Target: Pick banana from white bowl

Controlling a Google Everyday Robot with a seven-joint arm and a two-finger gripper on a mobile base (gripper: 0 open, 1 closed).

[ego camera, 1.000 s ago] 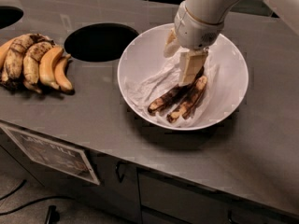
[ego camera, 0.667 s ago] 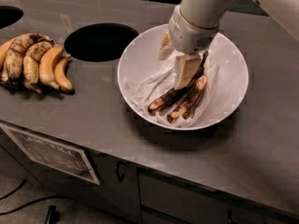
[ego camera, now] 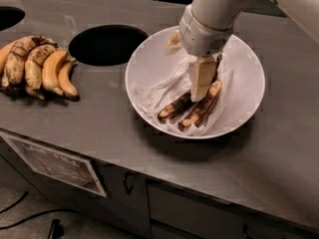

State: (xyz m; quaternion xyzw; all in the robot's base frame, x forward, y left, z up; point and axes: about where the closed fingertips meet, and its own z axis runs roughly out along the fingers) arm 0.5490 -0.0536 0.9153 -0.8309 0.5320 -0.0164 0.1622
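The white bowl (ego camera: 149, 68) stands on the grey counter, right of the middle, with a crinkled white liner inside. Two bananas lie side by side on the liner. The darker, almost black-brown banana (ego camera: 174, 107) is the left one. The banana with pale yellow patches (ego camera: 203, 108) lies to its right. My gripper (ego camera: 201, 81) reaches down into the bowl from the upper right. Its cream tip hides the middle of the left banana. It holds nothing that I can see.
A bunch of yellow-and-brown bananas (ego camera: 37, 66) lies on the counter at the far left. A round dark hole (ego camera: 107, 45) opens in the counter left of the bowl, and a second one (ego camera: 7, 16) at the far left edge. The counter's front edge runs below the bowl, with cabinet doors under it.
My gripper has opened wider. The bananas and the bowl have not moved.
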